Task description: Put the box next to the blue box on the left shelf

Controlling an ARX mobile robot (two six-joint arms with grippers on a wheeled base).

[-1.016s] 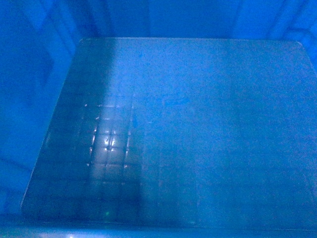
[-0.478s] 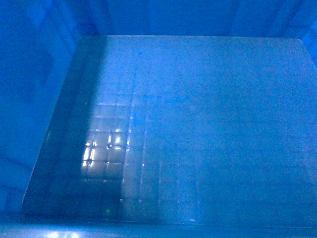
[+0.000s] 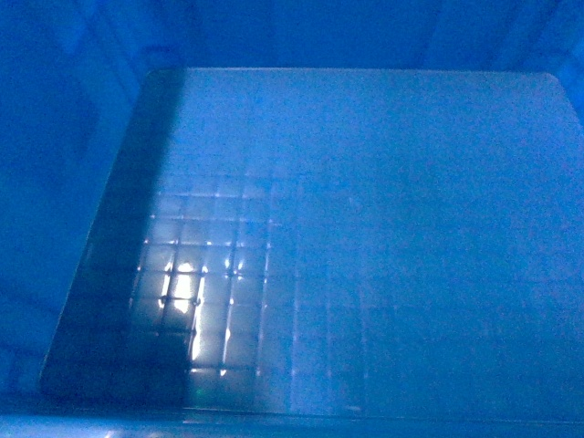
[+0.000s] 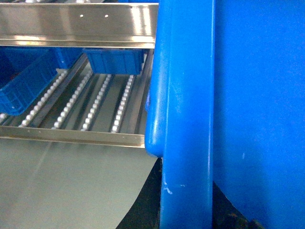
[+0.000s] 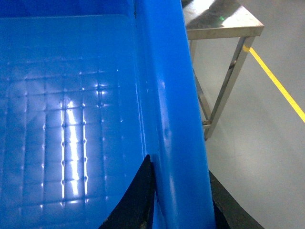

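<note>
Left wrist view gives you the shelf (image 4: 95, 102) at far left, its wheel rows running back to two blue bins (image 4: 114, 61) behind a steel rail (image 4: 78, 24). Right of that, the box (image 4: 186, 119) hangs with its ribbed wall just beside the shelf's front edge. The left gripper (image 4: 190, 210) is clamped on that wall. Head view shows you only the box floor. Further right, the right gripper (image 5: 178, 200) pinches the rim; a steel table (image 5: 224, 24) stands beyond.

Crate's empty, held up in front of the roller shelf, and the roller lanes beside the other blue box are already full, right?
Not quite. The left wrist view shows the roller lanes beside the other blue box bare. The crate is empty, in front of the shelf.
</note>
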